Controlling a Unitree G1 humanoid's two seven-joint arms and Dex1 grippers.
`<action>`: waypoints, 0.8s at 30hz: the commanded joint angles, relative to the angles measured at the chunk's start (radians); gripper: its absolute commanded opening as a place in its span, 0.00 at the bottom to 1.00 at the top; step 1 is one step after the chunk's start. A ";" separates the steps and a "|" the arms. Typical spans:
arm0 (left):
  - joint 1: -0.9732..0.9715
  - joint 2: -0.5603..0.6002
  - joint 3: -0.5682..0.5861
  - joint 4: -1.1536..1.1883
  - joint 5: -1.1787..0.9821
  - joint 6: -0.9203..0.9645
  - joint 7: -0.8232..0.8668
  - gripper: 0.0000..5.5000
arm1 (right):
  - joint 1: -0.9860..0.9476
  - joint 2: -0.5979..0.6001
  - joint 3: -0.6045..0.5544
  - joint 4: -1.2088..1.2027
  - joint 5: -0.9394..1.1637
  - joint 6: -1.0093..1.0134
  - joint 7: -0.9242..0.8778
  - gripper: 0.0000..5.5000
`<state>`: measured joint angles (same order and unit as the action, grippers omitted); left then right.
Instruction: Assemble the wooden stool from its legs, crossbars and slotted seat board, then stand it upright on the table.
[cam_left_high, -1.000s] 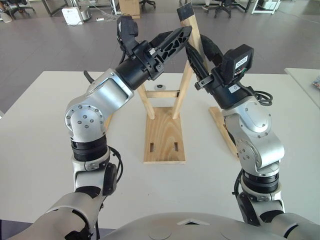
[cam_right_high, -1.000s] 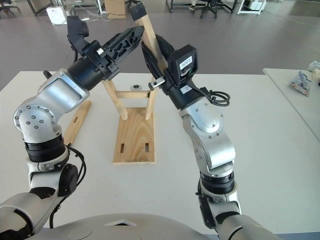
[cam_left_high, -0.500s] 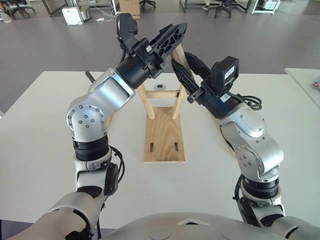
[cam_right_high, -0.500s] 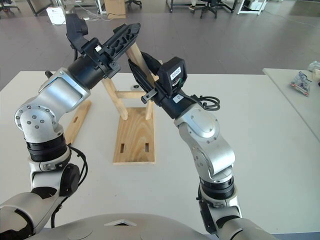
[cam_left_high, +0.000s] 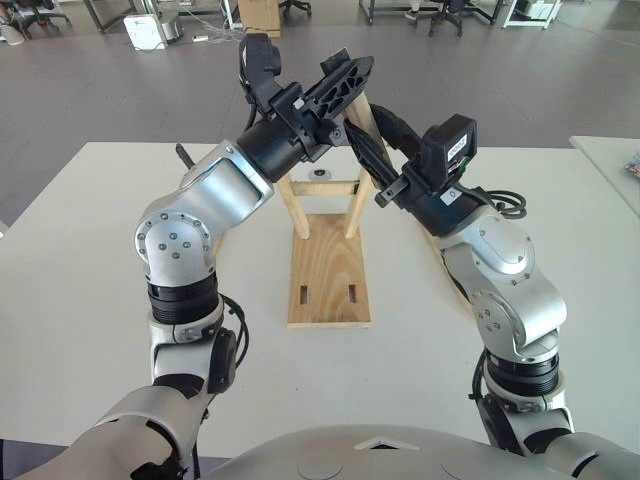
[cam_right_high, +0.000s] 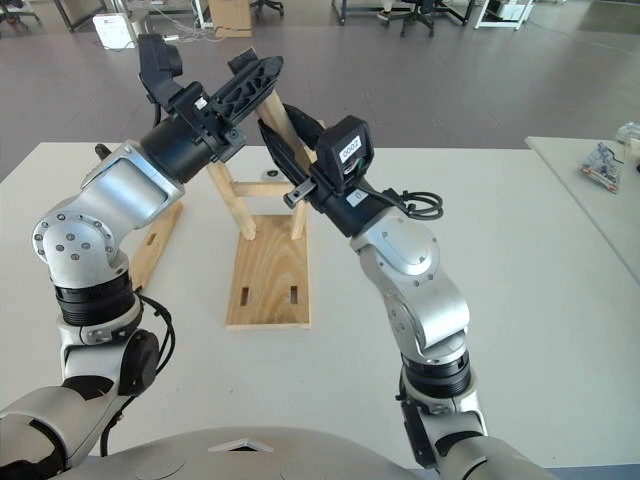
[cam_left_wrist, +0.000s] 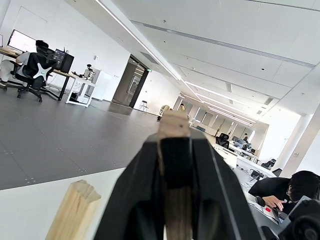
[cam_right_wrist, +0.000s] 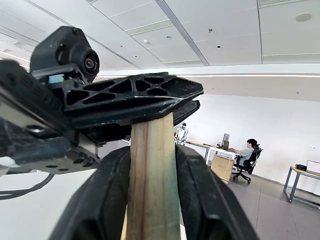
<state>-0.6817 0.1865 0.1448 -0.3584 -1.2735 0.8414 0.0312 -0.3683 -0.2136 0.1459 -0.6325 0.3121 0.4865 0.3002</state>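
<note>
Leg frame (cam_left_high: 322, 187) stands at far end of seat board (cam_left_high: 328, 275), which lies flat on worktop (cam_left_high: 80, 250). Left claw (cam_left_high: 352, 72) and right claw (cam_left_high: 356, 132) are both closed tight on a loose wooden bar above the board.

At upper centre, the left gripper (cam_left_high: 340, 80) and right gripper (cam_left_high: 368, 140) clamp a loose wooden bar. The leg frame's feet rest on the seat board (cam_left_high: 328, 270).

Leg frame (cam_left_high: 356, 205) on seat board (cam_left_high: 328, 275): top hidden by left tool (cam_left_high: 352, 68) and right tool (cam_left_high: 362, 124). Slotted piece (cam_right_high: 160, 240) beside seat board: partly behind left arm (cam_right_high: 110, 200).
</note>
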 joint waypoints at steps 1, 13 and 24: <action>-0.066 0.096 0.075 0.052 0.011 -0.015 -0.044 0.07 | 0.007 0.016 -0.022 0.013 0.024 0.017 -0.007 0.42; 0.072 0.626 0.282 0.463 0.458 -0.265 -0.374 0.07 | -0.009 0.059 -0.151 0.094 -0.046 0.026 -0.185 0.45; 0.286 0.358 0.201 0.743 0.716 -0.697 -0.558 0.07 | -0.019 0.058 -0.154 0.114 -0.035 0.040 -0.175 0.45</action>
<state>-0.3992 0.5722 0.3468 0.3575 -0.5823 0.1936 -0.5093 -0.3742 -0.1504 -0.0025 -0.5259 0.2731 0.5075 0.1218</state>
